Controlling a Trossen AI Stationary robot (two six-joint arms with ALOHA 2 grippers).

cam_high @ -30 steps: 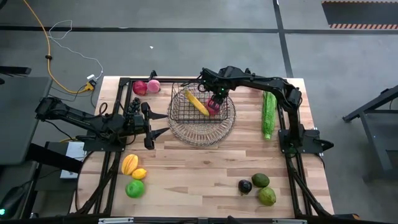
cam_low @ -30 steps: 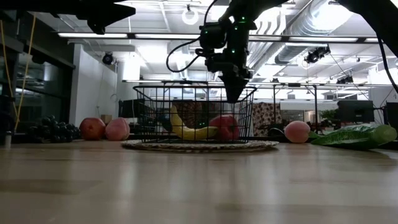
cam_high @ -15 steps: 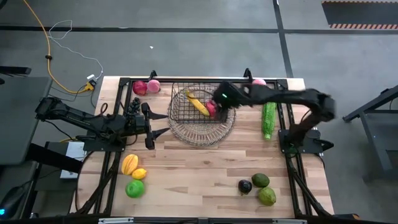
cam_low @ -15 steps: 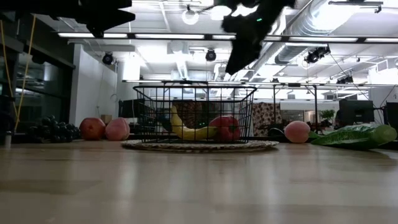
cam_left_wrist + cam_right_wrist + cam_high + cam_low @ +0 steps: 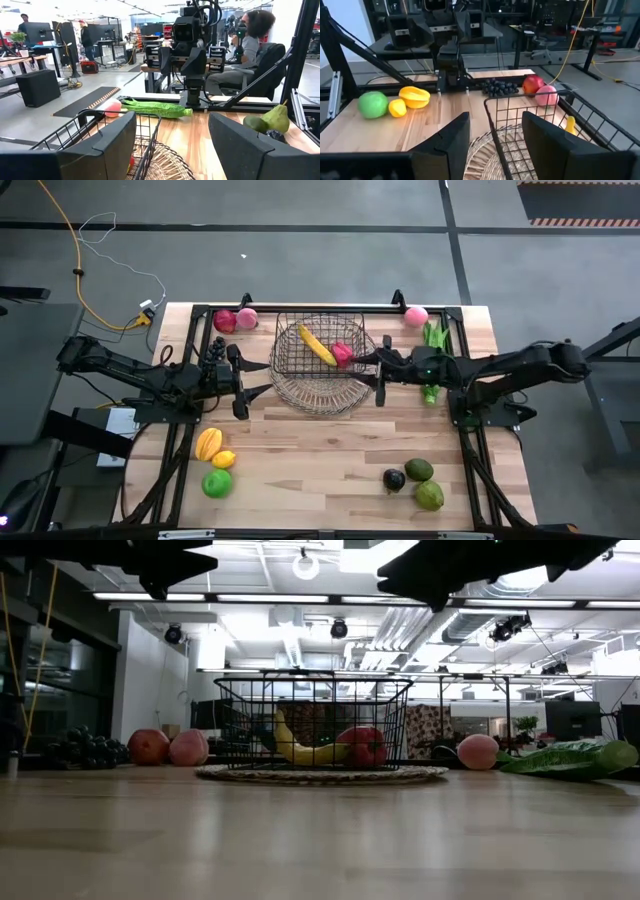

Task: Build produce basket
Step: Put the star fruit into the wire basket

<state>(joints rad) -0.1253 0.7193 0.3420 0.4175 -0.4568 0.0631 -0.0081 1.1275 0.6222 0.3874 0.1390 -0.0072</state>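
yellow banana (image 5: 316,345), dark wire basket (image 5: 290,352)

the dark rectangular wire-mesh basket (image 5: 321,350) sits on a wider round flat woven mat (image 5: 325,392) near the table's far edge, holding a yellow banana (image 5: 316,345) with a red fruit (image 5: 342,354) on its right.

overhead view straight down, low view table-level, both sharing basket (image 5: 318,346)

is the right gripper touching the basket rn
Apart. The low view shows the right gripper hanging well above the basket, with open room between them. In the high view it sits at the basket's right edge, fingers open and empty.
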